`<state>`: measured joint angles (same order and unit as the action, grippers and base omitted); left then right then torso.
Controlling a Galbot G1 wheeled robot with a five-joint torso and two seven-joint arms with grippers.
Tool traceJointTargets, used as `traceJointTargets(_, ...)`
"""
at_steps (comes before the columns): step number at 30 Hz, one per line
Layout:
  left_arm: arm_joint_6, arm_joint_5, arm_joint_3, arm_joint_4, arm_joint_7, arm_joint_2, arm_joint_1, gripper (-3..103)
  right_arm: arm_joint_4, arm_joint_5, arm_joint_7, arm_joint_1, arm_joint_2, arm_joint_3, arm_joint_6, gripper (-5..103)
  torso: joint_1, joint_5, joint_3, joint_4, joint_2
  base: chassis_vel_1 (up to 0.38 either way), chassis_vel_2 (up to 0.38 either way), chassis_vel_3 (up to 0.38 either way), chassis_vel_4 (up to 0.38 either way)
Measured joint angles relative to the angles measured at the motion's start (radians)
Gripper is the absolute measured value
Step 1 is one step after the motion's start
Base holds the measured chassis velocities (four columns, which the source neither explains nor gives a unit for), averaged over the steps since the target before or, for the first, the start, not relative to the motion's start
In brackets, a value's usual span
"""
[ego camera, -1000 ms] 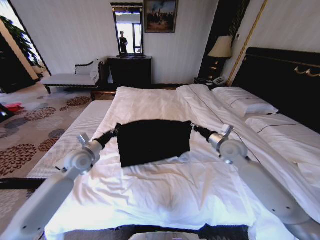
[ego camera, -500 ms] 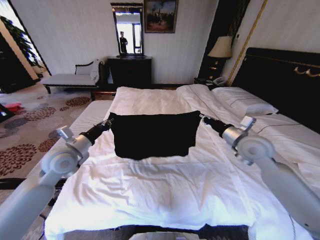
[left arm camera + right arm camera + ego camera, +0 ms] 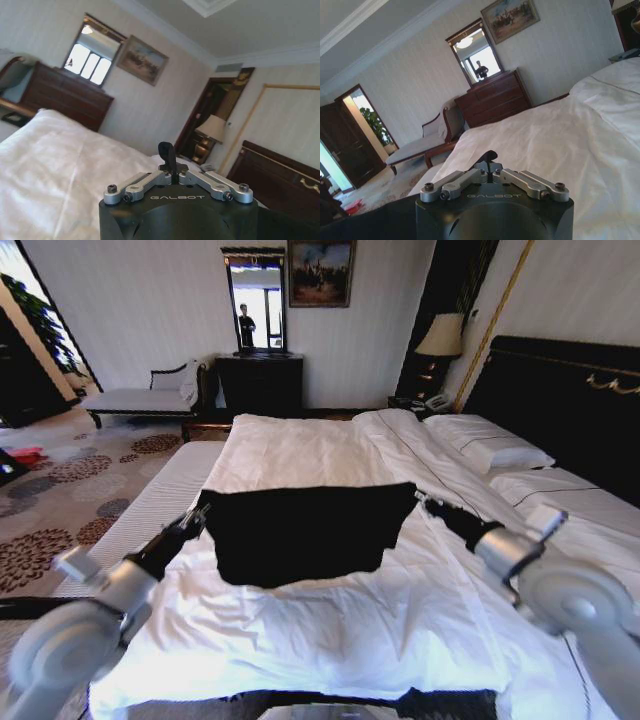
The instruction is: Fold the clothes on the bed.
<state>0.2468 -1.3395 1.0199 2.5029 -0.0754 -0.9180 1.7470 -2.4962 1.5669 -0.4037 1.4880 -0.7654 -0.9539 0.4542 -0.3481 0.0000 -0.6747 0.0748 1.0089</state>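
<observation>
- The black T-shirt [image 3: 305, 530] hung stretched between the two grippers, held up off the white duvet, its top edge pulled nearly straight from one gripper to the other and its lower edge sagging in a soft curve.
- Compared with half a second and a second earlier, the shirt had been drawn wider and lower in the head view, and both arms had spread further apart, so the cloth looked flatter and more taut.
- I judged this as the spreading stage before laying the shirt down to fold; no fold was yet made.
- The left gripper [image 3: 197, 516] was pinched closed on the shirt's corner at its own tip.
- The right gripper [image 3: 424, 504] was likewise clamped on the opposite corner, fingers narrow.
- The fabric looked soft, matte and limp, with no lettering visible.
- Beneath and beyond both grippers lay the bed [image 3: 330, 630], its duvet white and lightly rumpled, with plump pillows [image 3: 490, 445] off beyond the right gripper against a tall dark headboard [image 3: 560, 390].
</observation>
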Motion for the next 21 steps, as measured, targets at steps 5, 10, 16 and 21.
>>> traceJointTargets(5,0.0,0.003,-0.028,0.004,-0.002,0.003,0.019,1,-0.014,0.003,-0.011,0.153,-0.066,-0.103,0.039,0,0.0,0.0,0.0,0.0012,0.0,0.0,0.0,0.0,0.0)
traceJointTargets(10,0.005,0.043,-0.143,-0.06,-0.037,0.014,-0.07,1,-0.013,-0.012,-0.03,0.161,-0.084,-0.071,0.056,0,0.0,0.0001,0.0,0.0005,0.0,0.0,0.0,0.0,0.0)
traceJointTargets(16,0.008,0.101,-0.343,-0.197,-0.081,0.027,-0.222,1,0.106,-0.039,-0.039,0.0,-0.073,0.136,0.053,0,0.0,-0.0002,-0.001,0.0004,0.0,0.0,0.0,0.0,0.0)
traceJointTargets(21,0.009,0.128,-0.451,-0.342,-0.078,0.029,-0.318,1,0.264,-0.048,-0.029,-0.141,-0.082,0.295,0.046,0,-0.001,0.0005,-0.001,0.0001,0.0,0.0,0.0,0.0,0.0)
